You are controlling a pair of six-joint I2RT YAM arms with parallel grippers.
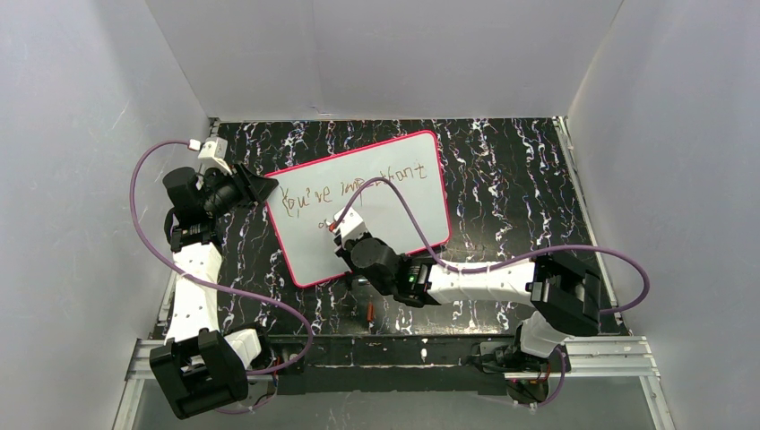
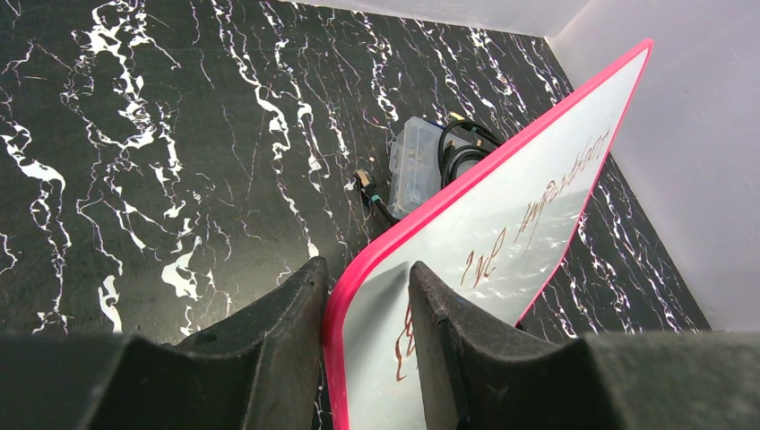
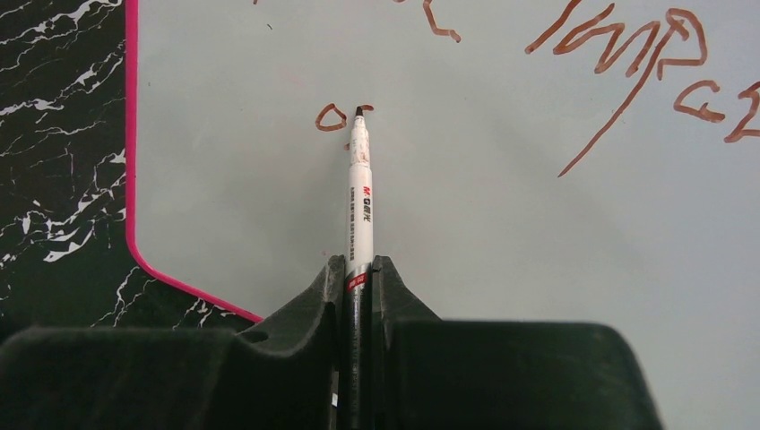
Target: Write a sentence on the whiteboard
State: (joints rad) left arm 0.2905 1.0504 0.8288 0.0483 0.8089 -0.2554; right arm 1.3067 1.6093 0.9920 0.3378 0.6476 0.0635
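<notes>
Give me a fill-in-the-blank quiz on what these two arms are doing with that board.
1. Of the left pincer and right pincer, the marker is in the ____ one.
2. The other one clamps the rim of the ____.
3. Beside the marker's tip, the sentence's second line starts with the letter ____.
Missing: right; whiteboard; o.

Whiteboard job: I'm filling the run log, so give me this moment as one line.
left gripper: shut on whiteboard edge | right gripper: shut on marker | sentence: one line written, tip at second line's start
</notes>
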